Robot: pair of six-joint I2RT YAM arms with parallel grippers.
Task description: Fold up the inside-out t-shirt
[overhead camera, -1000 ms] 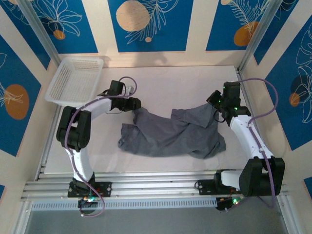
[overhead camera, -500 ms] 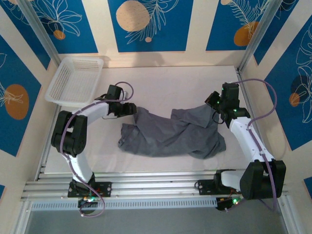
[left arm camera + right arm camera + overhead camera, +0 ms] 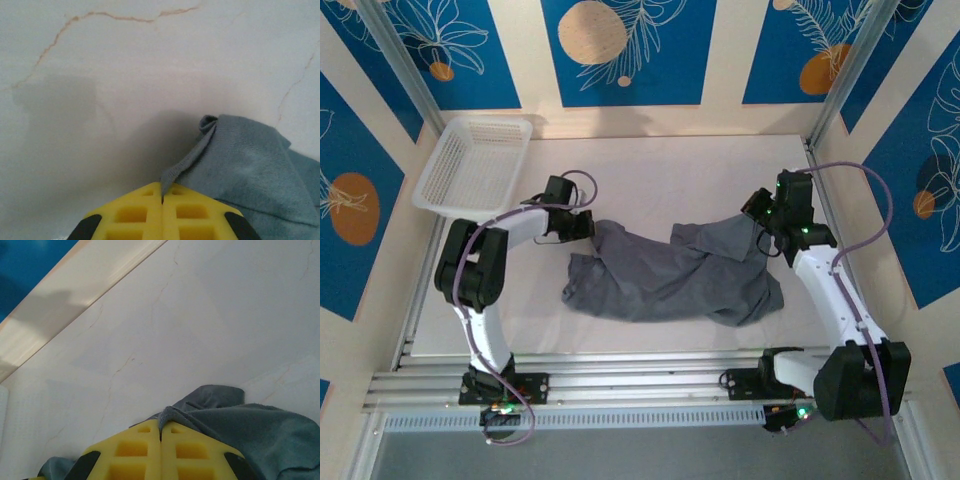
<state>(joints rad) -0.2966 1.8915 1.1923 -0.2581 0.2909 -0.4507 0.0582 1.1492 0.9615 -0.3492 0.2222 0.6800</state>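
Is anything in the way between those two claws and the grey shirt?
Nothing visible. The left gripper and the right gripper are each shut on an edge of the t-shirt, with cloth pinched between their fingers. The white basket sits at the far left corner, apart from the cloth.

t-shirt (image 3: 670, 275) sleeves and collar perhaps buried in folds, its cloth cropped by both wrist views' edges
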